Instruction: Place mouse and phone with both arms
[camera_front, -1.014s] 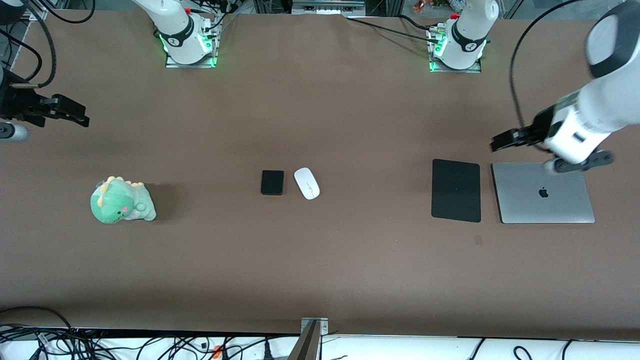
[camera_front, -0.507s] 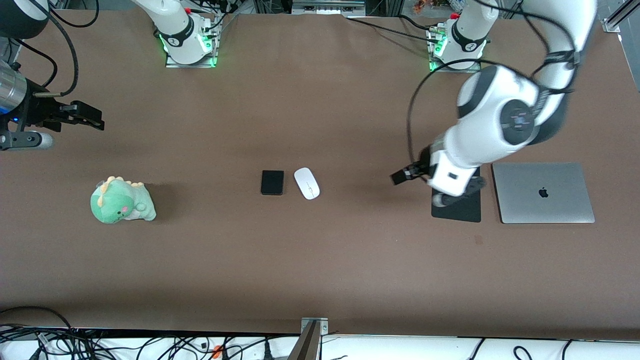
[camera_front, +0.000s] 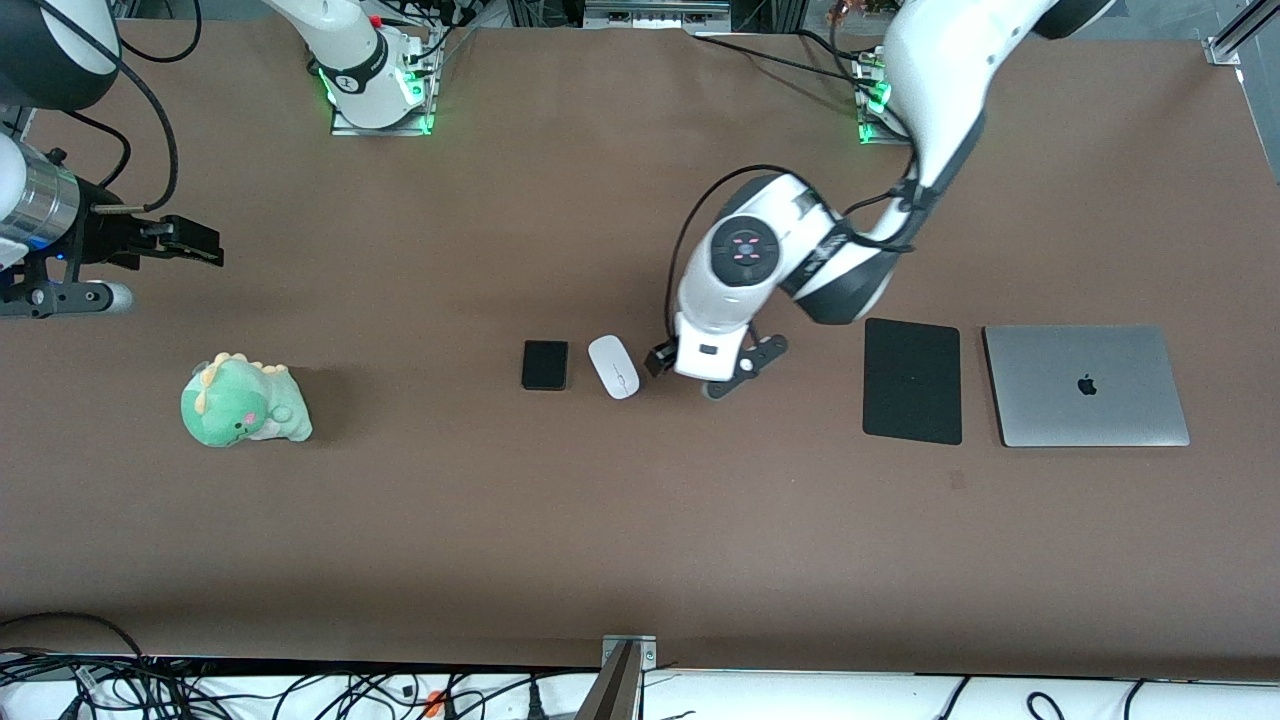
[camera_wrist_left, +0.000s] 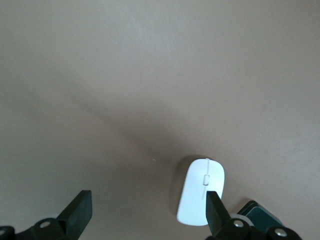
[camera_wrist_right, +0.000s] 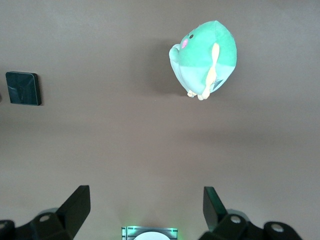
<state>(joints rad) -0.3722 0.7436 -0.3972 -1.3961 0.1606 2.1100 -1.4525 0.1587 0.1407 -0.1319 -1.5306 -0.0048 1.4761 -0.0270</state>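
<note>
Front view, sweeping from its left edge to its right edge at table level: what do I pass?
right gripper → green dinosaur plush → phone → mouse → left gripper → black mat → closed laptop

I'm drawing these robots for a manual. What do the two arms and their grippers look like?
Both arms are glossy white, rounded segments with black bands at the joints, on bases lit green. The left arm has a round black joint cap with pink dots and a loose black cable looping alongside. The left gripper has black angular fingers. The right gripper is black too, behind a silver metal wrist cylinder with black cables.
</note>
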